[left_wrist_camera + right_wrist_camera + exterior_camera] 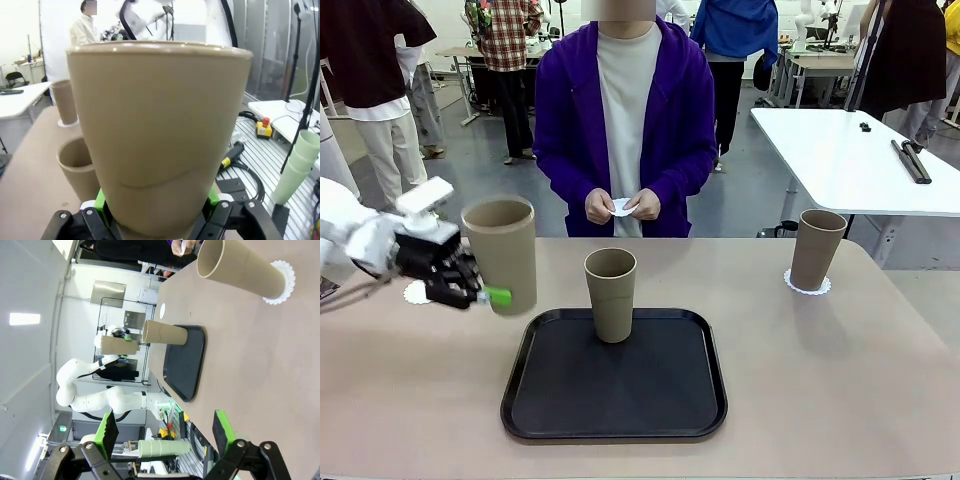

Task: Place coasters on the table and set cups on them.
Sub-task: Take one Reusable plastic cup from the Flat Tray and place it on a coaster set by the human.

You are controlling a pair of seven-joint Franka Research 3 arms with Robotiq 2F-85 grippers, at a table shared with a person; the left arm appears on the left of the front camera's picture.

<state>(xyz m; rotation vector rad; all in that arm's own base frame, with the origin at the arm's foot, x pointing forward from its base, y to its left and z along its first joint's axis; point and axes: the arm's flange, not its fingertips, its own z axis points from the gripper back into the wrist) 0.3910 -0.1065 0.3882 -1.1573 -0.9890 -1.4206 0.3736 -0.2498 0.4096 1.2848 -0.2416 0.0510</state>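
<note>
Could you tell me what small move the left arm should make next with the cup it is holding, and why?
Probably shift the tall tan tumbler, clamped low in the left claw above the beige table, sideways over the bare white lacy paper doily beside it, ready to lower. That doily carries no cup yet.
</note>
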